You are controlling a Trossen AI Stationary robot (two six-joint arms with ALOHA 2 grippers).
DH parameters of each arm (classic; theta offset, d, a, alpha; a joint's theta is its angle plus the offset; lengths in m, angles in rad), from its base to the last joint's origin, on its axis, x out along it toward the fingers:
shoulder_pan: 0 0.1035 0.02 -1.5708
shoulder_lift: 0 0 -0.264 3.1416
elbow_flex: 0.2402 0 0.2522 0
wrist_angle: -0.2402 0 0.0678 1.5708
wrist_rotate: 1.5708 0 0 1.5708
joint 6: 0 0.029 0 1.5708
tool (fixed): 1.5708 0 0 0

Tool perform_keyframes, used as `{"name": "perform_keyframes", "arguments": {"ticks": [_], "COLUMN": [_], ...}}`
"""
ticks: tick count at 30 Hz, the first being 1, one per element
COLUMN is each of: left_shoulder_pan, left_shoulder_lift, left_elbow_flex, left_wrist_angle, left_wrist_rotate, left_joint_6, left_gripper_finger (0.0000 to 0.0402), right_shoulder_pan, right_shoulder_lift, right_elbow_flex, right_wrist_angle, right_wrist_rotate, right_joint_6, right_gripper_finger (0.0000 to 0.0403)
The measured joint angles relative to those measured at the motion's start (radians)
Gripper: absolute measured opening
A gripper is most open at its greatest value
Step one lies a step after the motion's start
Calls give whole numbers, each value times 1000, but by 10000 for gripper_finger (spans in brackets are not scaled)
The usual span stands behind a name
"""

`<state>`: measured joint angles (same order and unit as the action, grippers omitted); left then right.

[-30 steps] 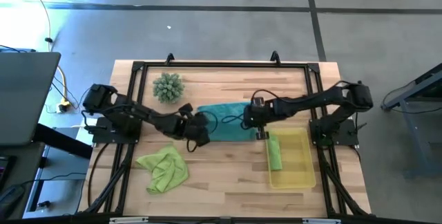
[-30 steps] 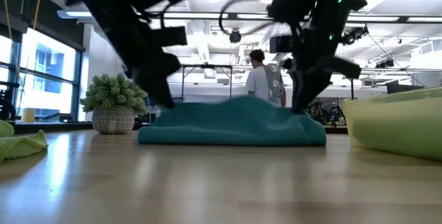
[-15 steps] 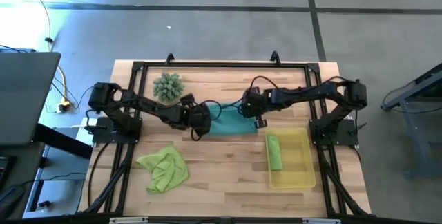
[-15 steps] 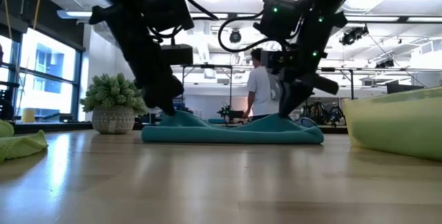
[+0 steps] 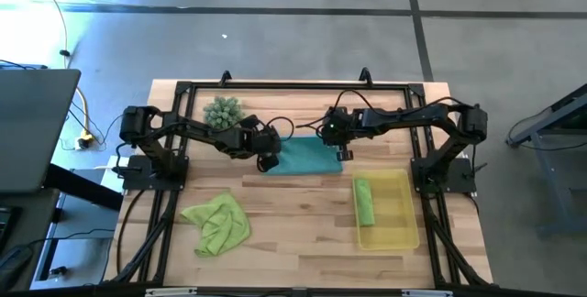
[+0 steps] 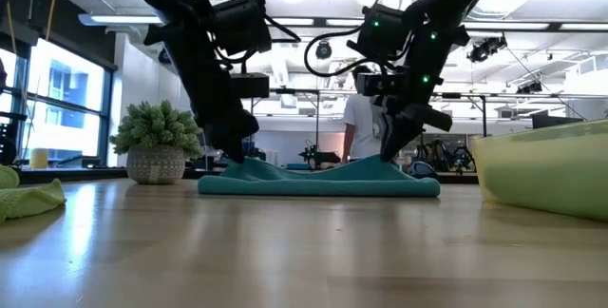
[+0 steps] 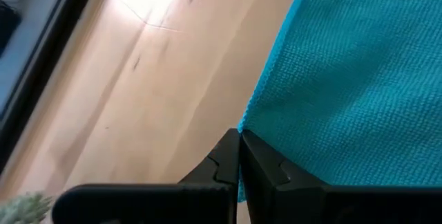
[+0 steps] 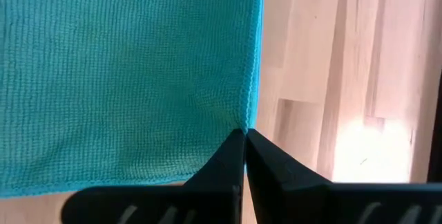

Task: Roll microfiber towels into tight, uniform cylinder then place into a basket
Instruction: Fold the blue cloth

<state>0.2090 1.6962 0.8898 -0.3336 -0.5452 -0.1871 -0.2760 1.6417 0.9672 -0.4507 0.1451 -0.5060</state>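
A teal microfiber towel [image 5: 303, 157] lies spread on the table's middle, toward the far side. My left gripper [image 5: 268, 160] is shut on its left corner and my right gripper [image 5: 340, 151] on its right corner. In the low view both held corners stand a little above the flat body [image 6: 318, 186]. A lime green towel [image 5: 217, 224] lies crumpled at the near left. Another lime green towel [image 5: 365, 202], rolled up, lies in the yellow basket [image 5: 396, 216] at the near right. My left gripper pinches the teal towel's left corner [image 7: 250, 122] between its two fingertips, slanting down from the table's left. The corner is raised slightly [image 6: 239, 163]; the cloth beyond it rests on the table. My right gripper pinches the towel's right corner [image 8: 240, 119] between its two fingertips, slanting down from the table's right. That corner is also raised a little [image 6: 384, 162], with the rest of the cloth flat on the wood.
A spiky green plant ball [image 5: 223, 114] stands at the far left, close behind my left arm. A black frame rail [image 5: 293, 86] runs along the table's far edge. Bare wood lies between the towel and the near edge. A person [image 6: 366, 123] stands in the room beyond.
Both grippers have moved toward the table's far edge, staying shut on the teal towel's corners. The towel, humped up in the middle a second ago, has sunk and now lies flat, and its near edge has drawn farther from the near side.
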Motion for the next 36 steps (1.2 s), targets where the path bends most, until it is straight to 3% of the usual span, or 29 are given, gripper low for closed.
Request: {"name": "perform_keyframes", "arguments": {"ticks": [14,23,25,30,36], "left_shoulder_pan": [14,14,18,42,68], "left_shoulder_lift": [0,0,0,0,0], "left_elbow_flex": [0,0,0,0,0], "left_wrist_angle": [10,21,21,20,13], "left_wrist_rotate": [10,2,2,2,5], "left_joint_6": [68,113,113,113,113], "left_gripper_finger": [1,1,1,1,35], "right_shoulder_pan": [-4,-1,1,4,26], "right_shoulder_lift": [0,-1,-1,-1,-1], "right_elbow_flex": [0,0,0,0,0], "right_wrist_angle": [-39,-46,-54,-73,-73], "right_wrist_rotate": [-3,126,98,-119,-135], "right_joint_6": [11,70,133,244,309], "right_gripper_finger": [4,105,118,120,117]}}
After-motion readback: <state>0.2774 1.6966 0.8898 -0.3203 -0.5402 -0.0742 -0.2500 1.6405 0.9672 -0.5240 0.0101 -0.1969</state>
